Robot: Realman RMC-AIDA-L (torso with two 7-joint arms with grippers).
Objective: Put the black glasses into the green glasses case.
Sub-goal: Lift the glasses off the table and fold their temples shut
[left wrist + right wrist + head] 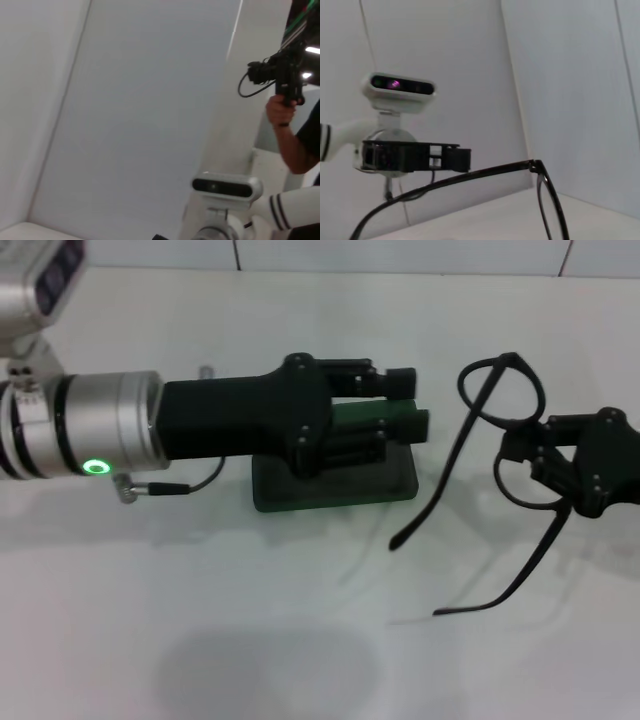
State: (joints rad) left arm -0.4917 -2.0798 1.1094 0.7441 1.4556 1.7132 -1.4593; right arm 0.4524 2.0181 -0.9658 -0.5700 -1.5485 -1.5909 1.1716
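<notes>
The green glasses case [335,488] lies open on the white table at the middle of the head view. My left gripper [412,402] reaches in from the left and is part open above the case's raised green lid [372,412]. My right gripper [537,455] is to the right of the case, shut on the black glasses [497,390] at the frame front. It holds them above the table with both temple arms unfolded and hanging toward the front. The right wrist view shows a temple arm and one lens of the glasses [470,174], with the left gripper [420,156] farther off.
The white table [250,640] runs to a tiled wall at the back. A cable [175,488] hangs from the left wrist beside the case. The left wrist view shows only the wall, the robot's right wrist camera [226,186] and a person's hand holding a camera [280,107].
</notes>
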